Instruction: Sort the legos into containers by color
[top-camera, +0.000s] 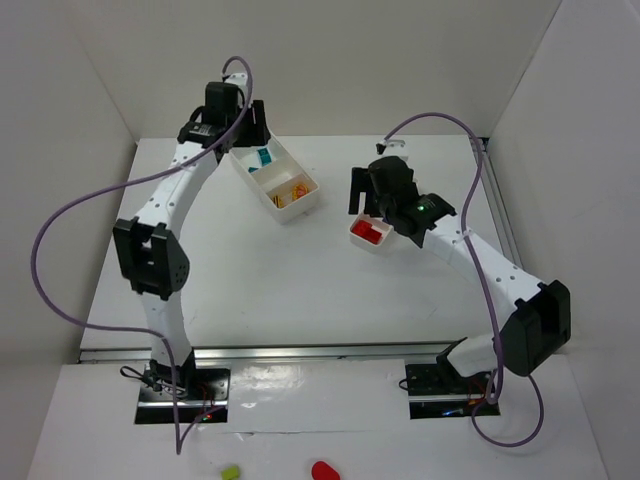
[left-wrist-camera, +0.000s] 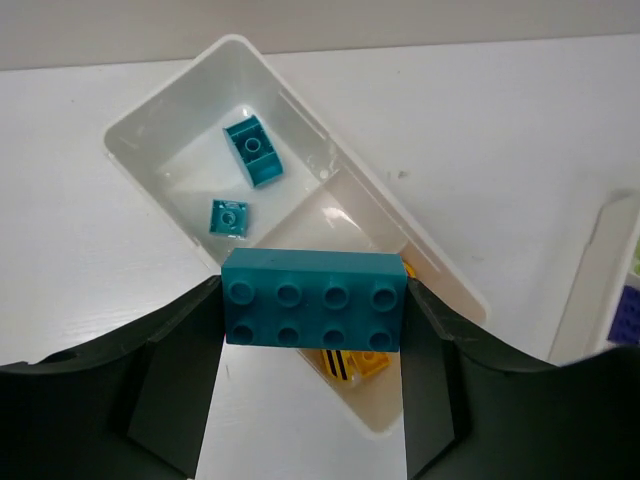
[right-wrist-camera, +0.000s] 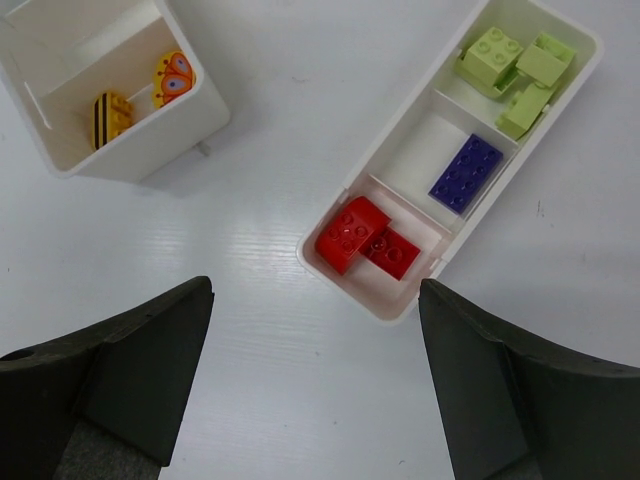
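My left gripper (left-wrist-camera: 313, 322) is shut on a cyan two-by-four lego (left-wrist-camera: 313, 300) and holds it above a white divided bin (left-wrist-camera: 150, 112). The bin's far compartment holds two cyan legos (left-wrist-camera: 253, 150); the near one holds yellow legos (left-wrist-camera: 352, 366). In the top view this gripper (top-camera: 232, 125) is at the bin's (top-camera: 305, 205) far end. My right gripper (right-wrist-camera: 315, 300) is open and empty above the table beside a second white divided tray (right-wrist-camera: 330, 268). That tray holds red legos (right-wrist-camera: 365, 238), a purple lego (right-wrist-camera: 466, 173) and lime legos (right-wrist-camera: 515, 65). In the top view the right arm hides most of the tray.
White walls enclose the table on three sides. The yellow end of the first bin (right-wrist-camera: 150, 152) shows at the upper left of the right wrist view. A lime bit (top-camera: 231, 472) and a red bit (top-camera: 324, 470) lie outside, near the arm bases.
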